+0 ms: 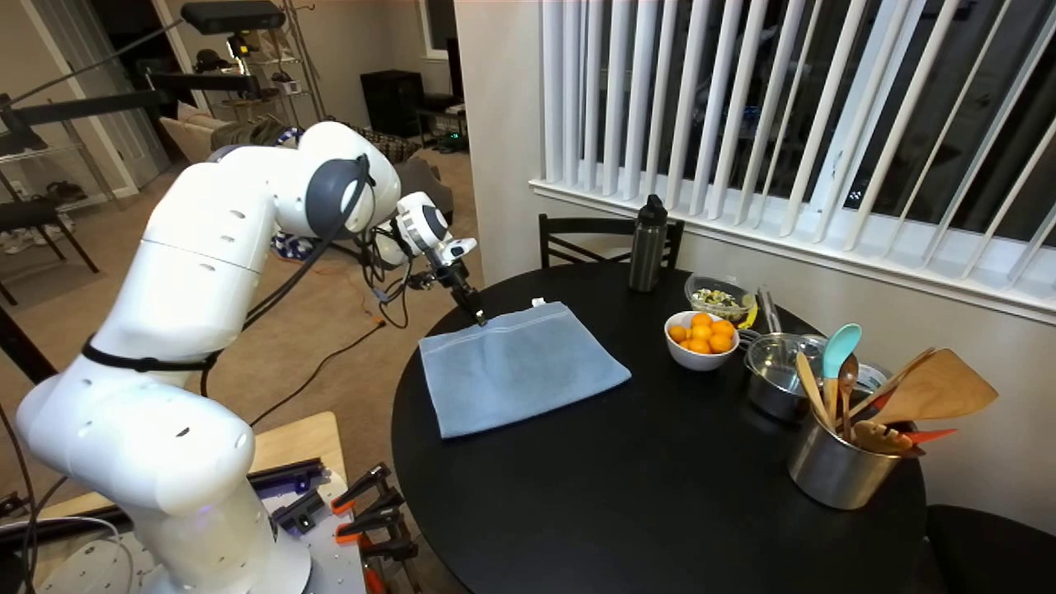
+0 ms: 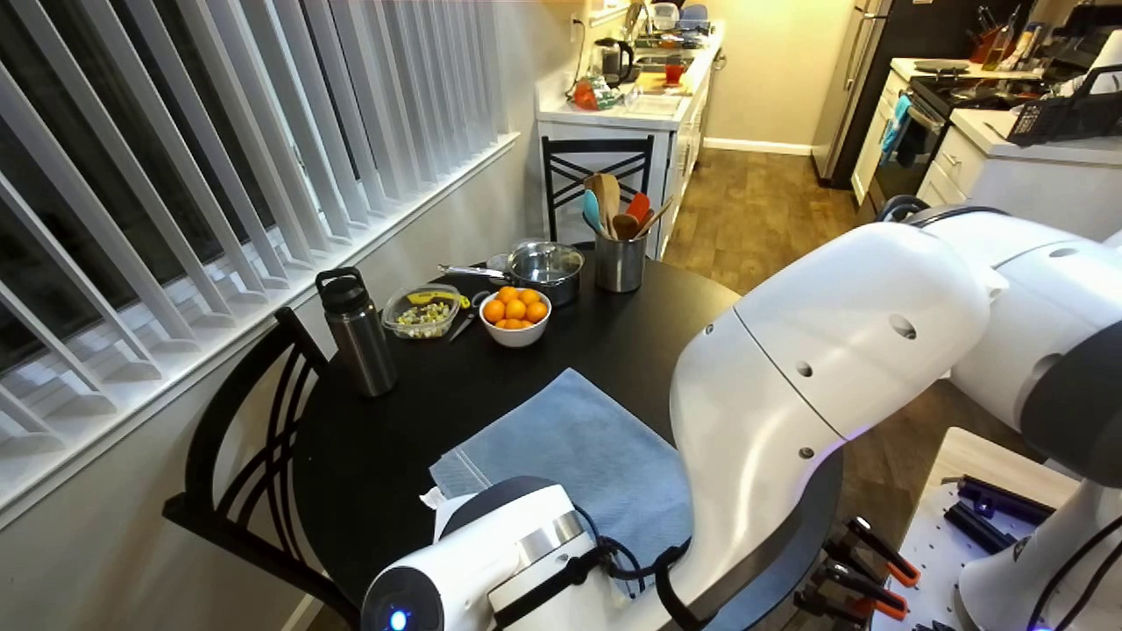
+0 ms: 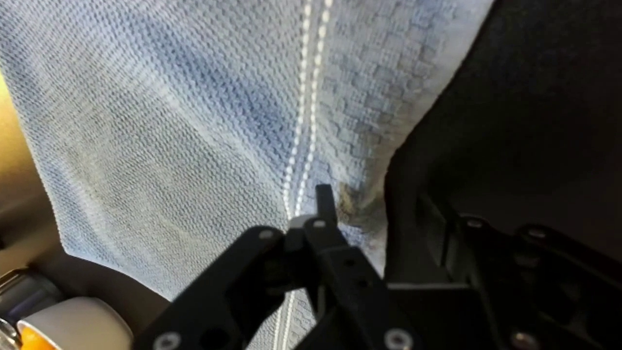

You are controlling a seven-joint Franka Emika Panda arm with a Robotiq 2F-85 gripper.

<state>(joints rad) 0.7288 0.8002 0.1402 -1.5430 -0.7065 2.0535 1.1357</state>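
Evidently the cloth [image 1: 528, 375] is laid out mostly flat on the table [image 1: 594, 495], as an exterior view shows, with no part clearly raised; whether it is folded in layers, and so how much work is left, I cannot tell. The gripper [image 1: 481, 319] is low at its stitched edge. In an exterior view, the arm [image 2: 771, 394] hides the gripper. In the wrist view the jaws are partly spread: one finger [image 3: 325, 206] over the cloth's border, the other over the table, a rumpled bit of edge between, apparently unpinched.
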